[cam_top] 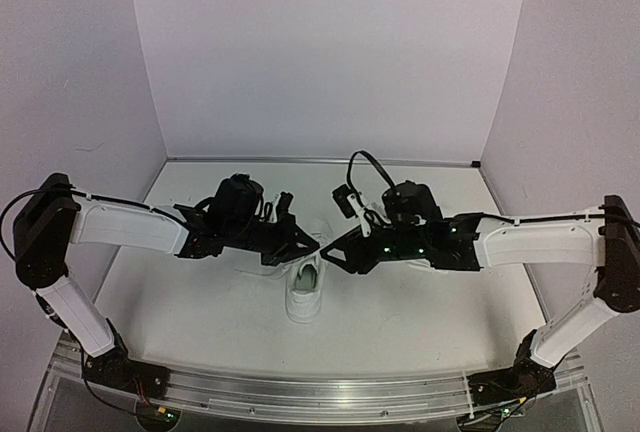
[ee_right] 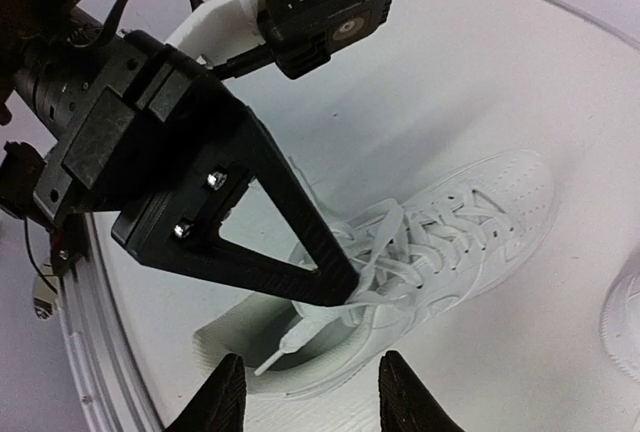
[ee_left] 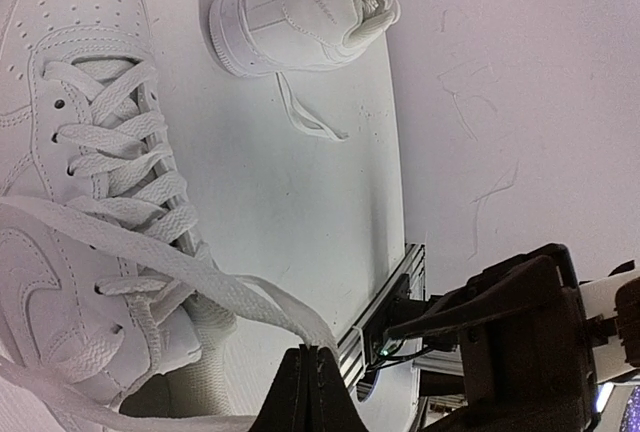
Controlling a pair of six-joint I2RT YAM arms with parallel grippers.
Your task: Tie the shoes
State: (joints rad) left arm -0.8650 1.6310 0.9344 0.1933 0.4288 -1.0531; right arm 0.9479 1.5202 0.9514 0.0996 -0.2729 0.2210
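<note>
One white shoe [cam_top: 304, 292] lies at the table's middle, toe towards the back wall. It fills the left of the left wrist view [ee_left: 70, 202] and lies across the right wrist view [ee_right: 470, 227]. My left gripper [ee_left: 313, 354] is shut on a white lace [ee_left: 190, 267] pulled out from that shoe; it also shows in the right wrist view [ee_right: 340, 282] and the top view [cam_top: 317, 248]. My right gripper [ee_right: 315, 397] is open and empty, just above the shoe's heel end, its fingertips [ee_right: 225, 392] astride the loose lace end [ee_right: 285, 342]. The second shoe [ee_left: 300, 17] lies apart.
The second shoe shows at the right edge of the right wrist view [ee_right: 625, 322] and is mostly hidden under the right arm in the top view. A metal rail [cam_top: 300, 392] runs along the table's near edge. White walls enclose the table [cam_top: 200, 322].
</note>
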